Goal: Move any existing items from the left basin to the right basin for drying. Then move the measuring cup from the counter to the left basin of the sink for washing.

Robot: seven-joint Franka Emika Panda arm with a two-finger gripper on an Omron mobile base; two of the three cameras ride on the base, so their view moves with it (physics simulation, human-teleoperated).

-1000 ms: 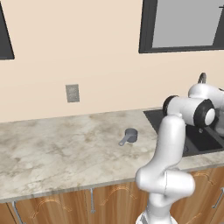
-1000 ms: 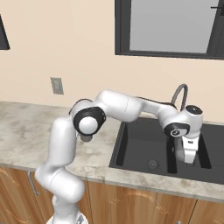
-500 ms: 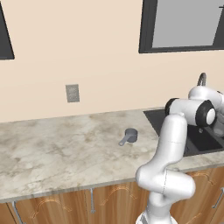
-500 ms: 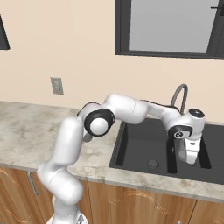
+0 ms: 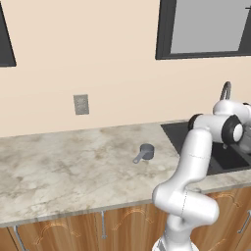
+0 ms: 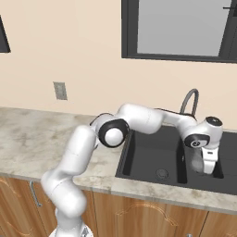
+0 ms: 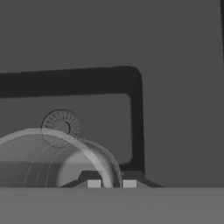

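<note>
Robot arm reaching far to its right over a black two-basin sink (image 6: pixel 139 173) set into a marbled tabletop (image 5: pixel 59 171). Its end effector (image 6: pixel 207 167) points down over the right basin (image 6: pixel 222 178), just past the divider, and its two fingers are closed on the rim of a pale grey, see-through cup (image 6: pixel 200 161). In the hand view the cup's rim (image 7: pixel 94 155) passes between the dark fingertips, with a drain (image 7: pixel 61 127) straight below. The cup hangs above the basin floor, so the basin lies directly beneath it; lowering looks like the move left. The left basin (image 6: pixel 152 157) looks bare. The measuring cup (image 5: pixel 145 153) sits on the tabletop to the left of the sink, well apart from the end effector, its handle pointing toward the front-left.
</note>
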